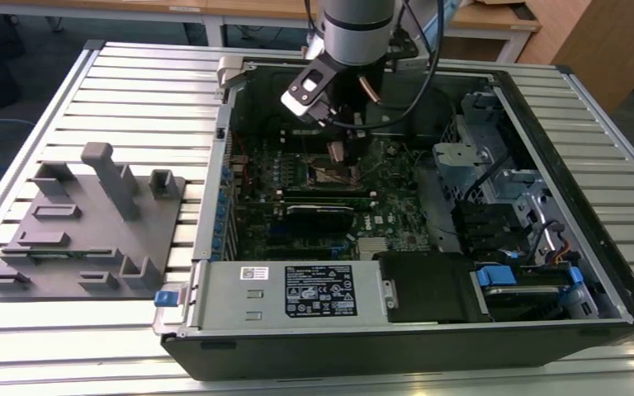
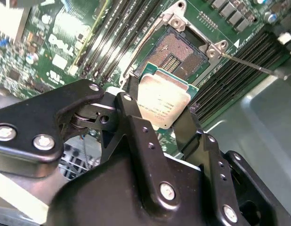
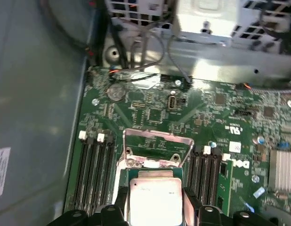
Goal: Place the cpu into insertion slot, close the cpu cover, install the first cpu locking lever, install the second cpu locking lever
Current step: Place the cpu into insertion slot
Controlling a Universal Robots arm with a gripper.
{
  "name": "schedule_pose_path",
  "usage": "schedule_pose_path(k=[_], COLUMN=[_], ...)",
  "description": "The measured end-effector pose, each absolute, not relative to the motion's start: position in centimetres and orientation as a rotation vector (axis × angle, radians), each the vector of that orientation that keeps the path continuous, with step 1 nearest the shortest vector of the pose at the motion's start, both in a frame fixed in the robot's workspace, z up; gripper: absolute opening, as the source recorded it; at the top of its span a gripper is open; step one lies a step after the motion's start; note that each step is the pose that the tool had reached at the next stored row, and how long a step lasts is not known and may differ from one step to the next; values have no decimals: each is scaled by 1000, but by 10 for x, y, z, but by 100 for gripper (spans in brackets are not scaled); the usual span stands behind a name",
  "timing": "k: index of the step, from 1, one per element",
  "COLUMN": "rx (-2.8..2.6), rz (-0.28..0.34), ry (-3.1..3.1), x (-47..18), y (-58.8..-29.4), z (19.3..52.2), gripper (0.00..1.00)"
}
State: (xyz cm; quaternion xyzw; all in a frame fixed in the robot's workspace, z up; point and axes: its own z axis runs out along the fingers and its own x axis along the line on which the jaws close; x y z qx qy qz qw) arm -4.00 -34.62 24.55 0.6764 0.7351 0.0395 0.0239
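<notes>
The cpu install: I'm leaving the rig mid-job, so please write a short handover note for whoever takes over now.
The gripper: shut on the cpu, held close to the insertion slot, not in it.
The cpu cover: raised, open.
Done: cpu picked up.
Left: cpu not seated, cover not closed, levers not latched; one lever sticks out free.

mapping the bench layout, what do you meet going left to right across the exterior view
grey moulded plastic fixture tray → square brownish-metal insertion slot → silver metal drive cage → brown wooden cabinet
</notes>
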Motion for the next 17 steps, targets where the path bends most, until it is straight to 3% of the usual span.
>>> schedule_pose_path(k=[17], rx=[2160], rz=[113], ry=[2216], x=[-40], y=[-346], z=[245], gripper=[54])
